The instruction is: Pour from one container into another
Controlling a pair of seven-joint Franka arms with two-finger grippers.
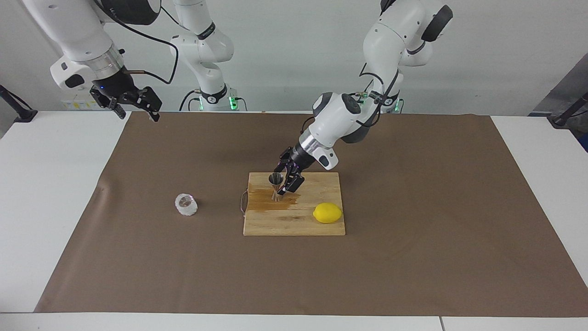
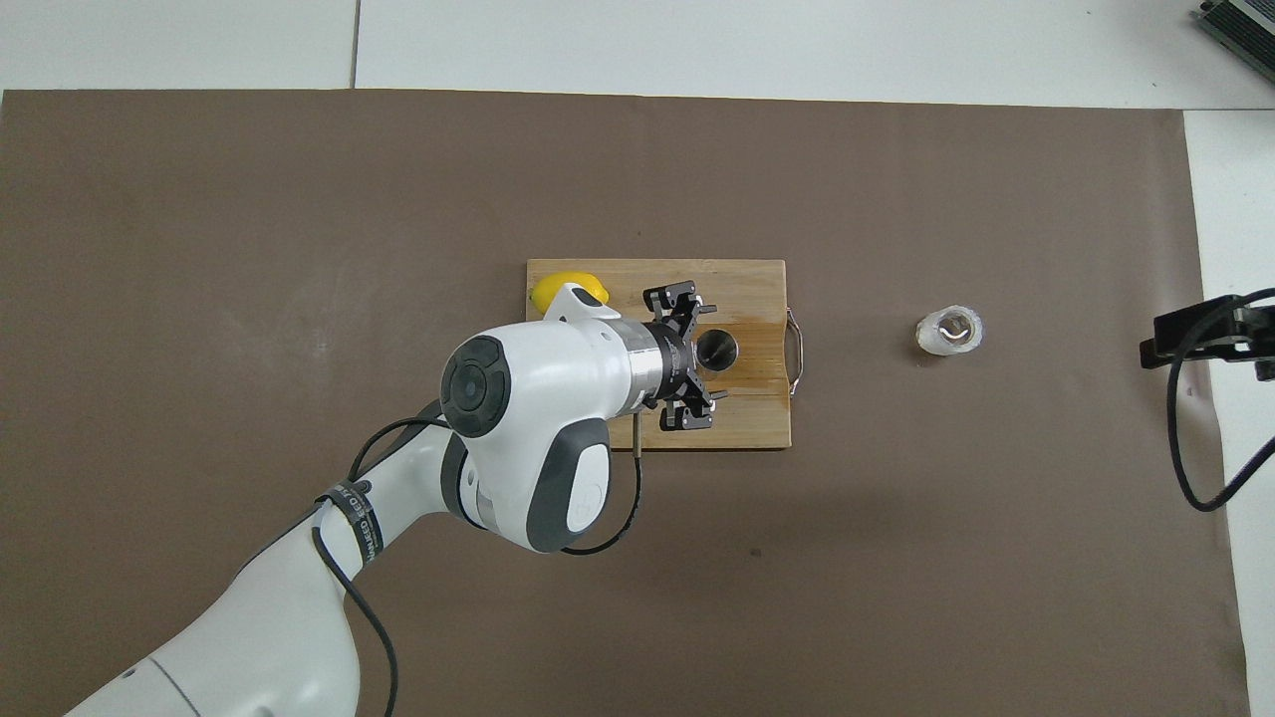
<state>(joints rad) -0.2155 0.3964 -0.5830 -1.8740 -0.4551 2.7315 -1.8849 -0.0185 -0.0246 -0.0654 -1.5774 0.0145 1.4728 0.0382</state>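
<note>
The steel jigger stands upright on the wooden cutting board, on a wet stain; it also shows in the overhead view. My left gripper is low over the board with its fingers spread wide on either side of the jigger, not closed on it; it shows in the overhead view too. The bumpy clear glass cup stands on the brown paper toward the right arm's end, also seen from overhead. My right gripper waits, raised and open, at that end.
A yellow lemon lies on the board's corner farther from the robots, toward the left arm's end. The board has a metal handle facing the cup. Brown paper covers the table.
</note>
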